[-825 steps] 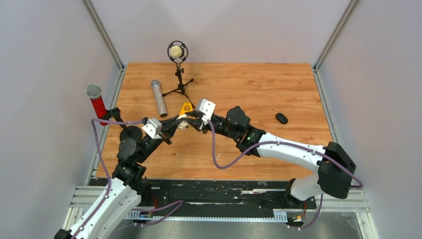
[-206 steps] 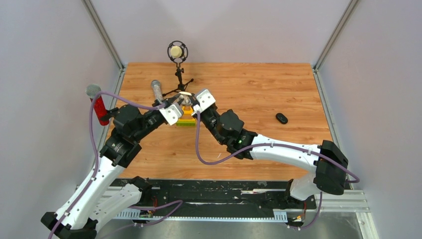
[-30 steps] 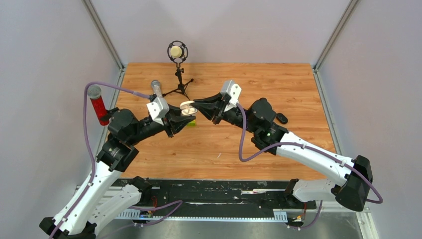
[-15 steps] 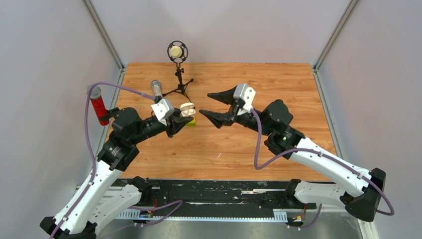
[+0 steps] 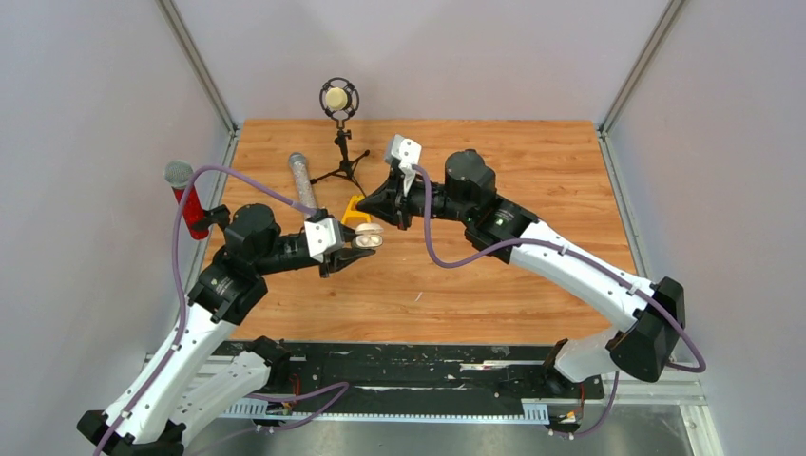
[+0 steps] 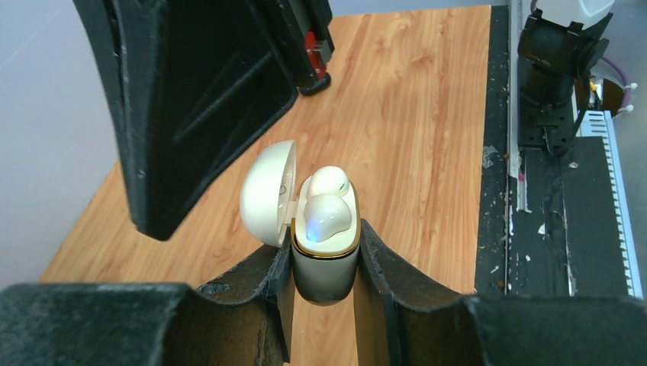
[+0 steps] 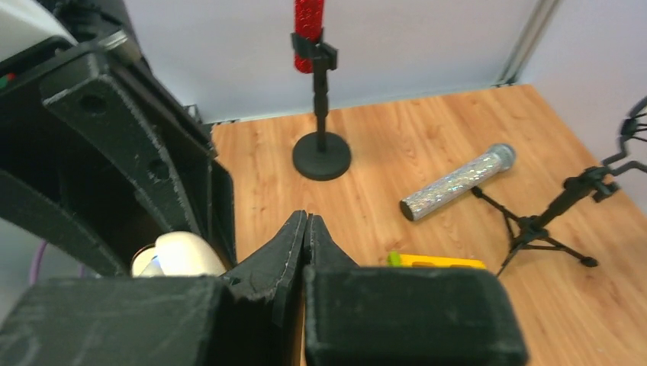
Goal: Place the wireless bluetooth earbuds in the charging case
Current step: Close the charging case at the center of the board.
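Left claw is shown clamped on the case at mid-frame, both earbuds seated, lid open. Right claw, spread a moment earlier, is now pressed together just upper right; only lid-closing is judged left.

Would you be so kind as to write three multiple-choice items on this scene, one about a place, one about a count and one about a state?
1. Where is the charging case?
A. flat on the table
B. gripped in the left end effector
C. on the yellow block

2. How many earbuds sit in it?
A. none
B. one
C. two

3. Its lid is:
A. open
B. shut
C. missing

Answers: B, it is clamped by its sides, off the wood; C, two white buds show inside; A, the lid stands swung back on its hinge.
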